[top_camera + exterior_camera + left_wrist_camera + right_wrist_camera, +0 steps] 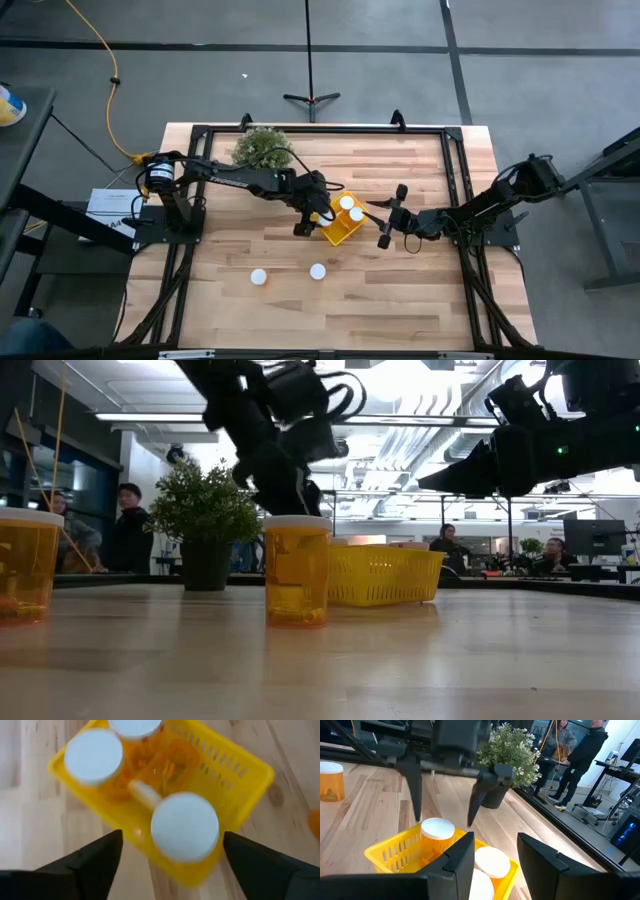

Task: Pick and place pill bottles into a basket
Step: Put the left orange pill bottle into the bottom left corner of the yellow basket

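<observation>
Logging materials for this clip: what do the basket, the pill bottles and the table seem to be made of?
Basket: likely glossy yellow plastic, with slotted moulded walls. Pill bottles: translucent orange bodies that let light through, probably plastic, under matte white caps. Table: light wood by its grain and plank seams, smooth finish.

Likely an open-plan lab, desks with monitors [592, 538], exposed ceiling ducts [400, 455], onlookers [582, 757]

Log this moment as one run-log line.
left gripper: open over basket | right gripper: partly open beside basket | two bottles on table
</observation>
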